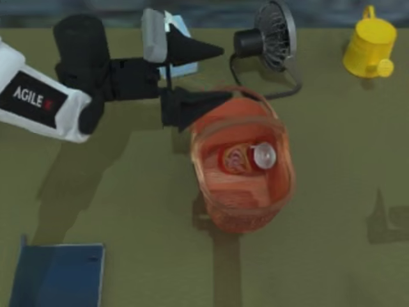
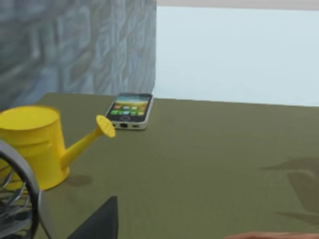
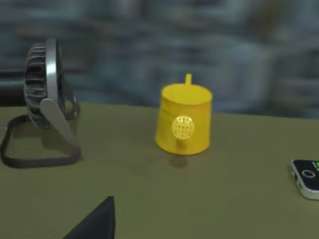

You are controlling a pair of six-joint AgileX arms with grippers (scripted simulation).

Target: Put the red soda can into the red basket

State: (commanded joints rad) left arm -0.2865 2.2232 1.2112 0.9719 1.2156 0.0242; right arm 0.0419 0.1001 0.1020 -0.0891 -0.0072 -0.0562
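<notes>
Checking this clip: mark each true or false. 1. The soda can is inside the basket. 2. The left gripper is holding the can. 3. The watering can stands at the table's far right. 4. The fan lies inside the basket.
1. True: the soda can lies in the basket.
2. False: the left gripper is open, beside the basket's rim.
3. True: the watering can stands there.
4. False: the fan stands behind the basket.
</notes>
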